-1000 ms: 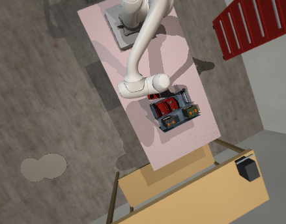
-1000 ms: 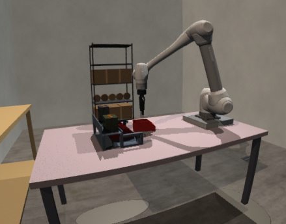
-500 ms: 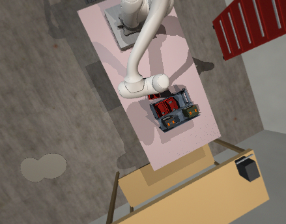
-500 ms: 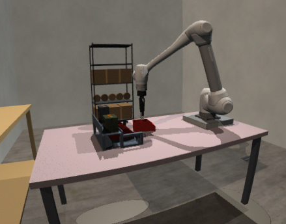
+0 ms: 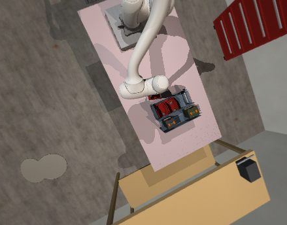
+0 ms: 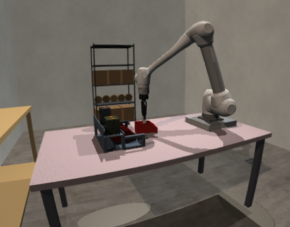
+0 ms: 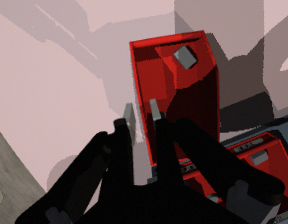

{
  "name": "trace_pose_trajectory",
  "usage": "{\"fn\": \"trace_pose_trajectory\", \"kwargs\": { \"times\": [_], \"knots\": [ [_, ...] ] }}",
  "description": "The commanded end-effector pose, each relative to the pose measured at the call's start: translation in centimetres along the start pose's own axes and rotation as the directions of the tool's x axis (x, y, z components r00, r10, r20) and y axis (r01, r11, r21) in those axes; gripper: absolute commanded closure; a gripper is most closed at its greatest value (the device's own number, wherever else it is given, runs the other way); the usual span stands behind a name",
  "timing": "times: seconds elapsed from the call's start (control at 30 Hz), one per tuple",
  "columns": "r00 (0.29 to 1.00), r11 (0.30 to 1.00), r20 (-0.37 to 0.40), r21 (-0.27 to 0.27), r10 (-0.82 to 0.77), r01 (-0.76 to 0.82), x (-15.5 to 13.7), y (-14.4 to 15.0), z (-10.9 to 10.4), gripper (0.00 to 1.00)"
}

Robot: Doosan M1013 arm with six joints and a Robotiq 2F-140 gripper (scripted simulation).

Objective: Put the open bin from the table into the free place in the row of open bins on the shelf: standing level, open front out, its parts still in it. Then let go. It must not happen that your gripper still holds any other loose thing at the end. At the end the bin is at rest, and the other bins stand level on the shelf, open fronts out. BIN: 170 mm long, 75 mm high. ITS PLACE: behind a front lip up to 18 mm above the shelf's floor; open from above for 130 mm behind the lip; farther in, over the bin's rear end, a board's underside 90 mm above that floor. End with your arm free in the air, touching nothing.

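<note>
The red bin (image 5: 154,97) (image 6: 146,128) (image 7: 170,82) stands on the table beside the shelf, with a grey block (image 7: 185,57) in it. My gripper (image 6: 144,121) (image 7: 142,110) is open by a narrow gap. Its fingertips stand either side of the bin's left wall in the wrist view, one outside and one inside, with space beside the wall. The arm hides it in the top view. The blue-grey shelf (image 5: 183,123) (image 6: 99,133) (image 7: 275,125) holds two red bins side by side; its free place is at the row's right in the top view.
A dark box (image 5: 170,122) (image 6: 104,113) and a green box (image 5: 191,112) (image 6: 111,123) stand higher on the shelf, over its rear part. The pink table (image 5: 196,131) (image 6: 69,162) carries the shelf and the arm's base plate (image 6: 209,123). A wooden bench (image 5: 202,186) lies beyond the table's end.
</note>
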State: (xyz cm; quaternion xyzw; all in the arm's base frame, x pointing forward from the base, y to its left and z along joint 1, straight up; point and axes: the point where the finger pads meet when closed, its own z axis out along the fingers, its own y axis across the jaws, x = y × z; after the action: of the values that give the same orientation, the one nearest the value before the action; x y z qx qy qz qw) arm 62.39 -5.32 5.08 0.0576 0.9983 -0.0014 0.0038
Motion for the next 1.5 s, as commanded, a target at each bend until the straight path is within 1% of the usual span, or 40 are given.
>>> {"fn": "trace_pose_trajectory", "kwargs": {
  "times": [0.0, 0.57, 1.47],
  "knots": [
    [1.000, 1.000, 0.000, 0.000, 0.000, 0.000, 0.0, 0.0, 0.3, 0.85],
    [1.000, 1.000, 0.000, 0.000, 0.000, 0.000, 0.0, 0.0, 1.5, 0.85],
    [1.000, 1.000, 0.000, 0.000, 0.000, 0.000, 0.0, 0.0, 1.6, 0.85]
  ]
}}
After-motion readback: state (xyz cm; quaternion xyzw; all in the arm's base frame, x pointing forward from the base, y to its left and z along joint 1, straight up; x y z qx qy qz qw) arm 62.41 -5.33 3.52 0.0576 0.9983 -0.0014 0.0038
